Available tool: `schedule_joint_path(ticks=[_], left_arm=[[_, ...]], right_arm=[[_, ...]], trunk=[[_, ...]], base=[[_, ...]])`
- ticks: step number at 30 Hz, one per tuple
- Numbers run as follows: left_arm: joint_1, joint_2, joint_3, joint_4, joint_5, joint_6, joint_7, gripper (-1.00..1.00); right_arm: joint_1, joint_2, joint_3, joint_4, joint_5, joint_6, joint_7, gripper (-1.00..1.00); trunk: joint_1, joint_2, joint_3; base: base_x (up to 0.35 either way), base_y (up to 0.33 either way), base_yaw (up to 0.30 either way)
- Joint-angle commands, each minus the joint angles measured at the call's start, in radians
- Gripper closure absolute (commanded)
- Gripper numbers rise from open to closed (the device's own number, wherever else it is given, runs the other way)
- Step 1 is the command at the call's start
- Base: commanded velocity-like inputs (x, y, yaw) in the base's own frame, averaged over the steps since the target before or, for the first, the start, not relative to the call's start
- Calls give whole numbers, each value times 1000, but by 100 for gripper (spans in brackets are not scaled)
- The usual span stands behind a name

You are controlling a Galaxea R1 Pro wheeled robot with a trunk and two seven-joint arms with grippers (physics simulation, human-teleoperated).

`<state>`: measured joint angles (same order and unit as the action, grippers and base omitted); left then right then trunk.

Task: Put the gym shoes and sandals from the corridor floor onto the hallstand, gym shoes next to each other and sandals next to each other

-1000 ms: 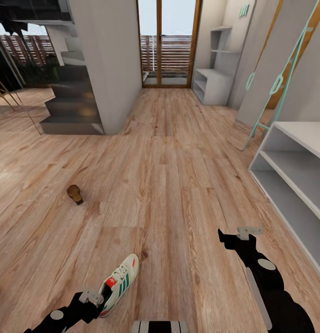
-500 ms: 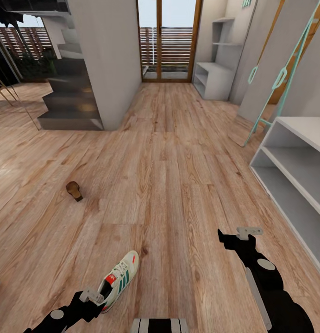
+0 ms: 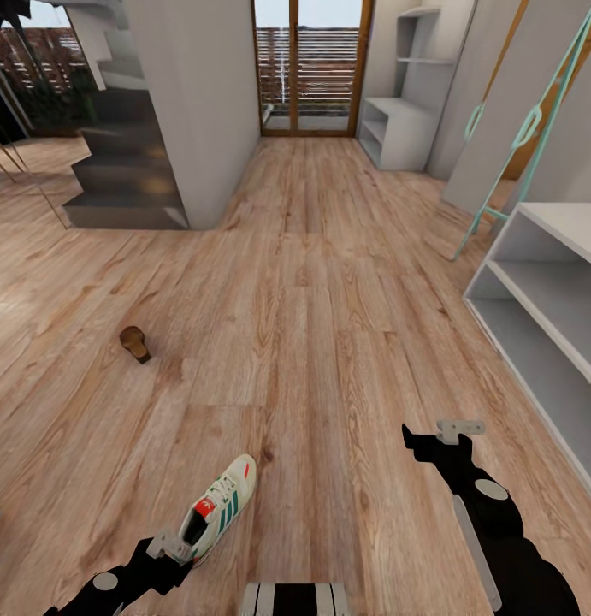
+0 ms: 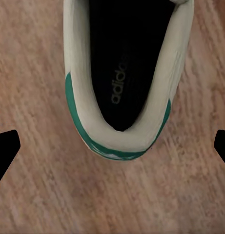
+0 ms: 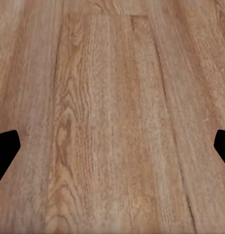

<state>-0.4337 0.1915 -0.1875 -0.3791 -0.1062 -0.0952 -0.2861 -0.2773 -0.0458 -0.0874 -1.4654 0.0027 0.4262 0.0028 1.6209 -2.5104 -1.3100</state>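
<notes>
Head view: one gym shoe [image 3: 218, 506] lies on the corridor floor [image 3: 312, 342] at lower left, long axis slanting toe to the upper right, heel just beside the left end effector [image 3: 168, 547]. The right end effector [image 3: 449, 432] hangs well apart, nearer the hallstand [image 3: 543, 342] at right.

Left wrist view: fingertips spread wide, the heel collar between and beyond them.

Right wrist view: fingertips equally wide over bare planks.
</notes>
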Motion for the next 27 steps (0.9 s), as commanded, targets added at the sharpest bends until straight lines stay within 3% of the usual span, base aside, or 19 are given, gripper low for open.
schedule_joint_path(ticks=[1,22,27], left_arm=[[0,0,0,0,-11,-6,-1,-100],[1,0,0,2,-11,-68,0,-100],[1,0,1,3,-11,-71,2,-100]], right_arm=[[0,0,0,-1,1,6,0,-100],[-1,0,0,-1,0,6,0,-100],[-1,0,0,-1,0,6,0,-100]], trunk=[[0,-1,-5],[1,-1,-12],[1,-1,-12]], base=[[0,0,0],[0,0,0],[157,0,0]])
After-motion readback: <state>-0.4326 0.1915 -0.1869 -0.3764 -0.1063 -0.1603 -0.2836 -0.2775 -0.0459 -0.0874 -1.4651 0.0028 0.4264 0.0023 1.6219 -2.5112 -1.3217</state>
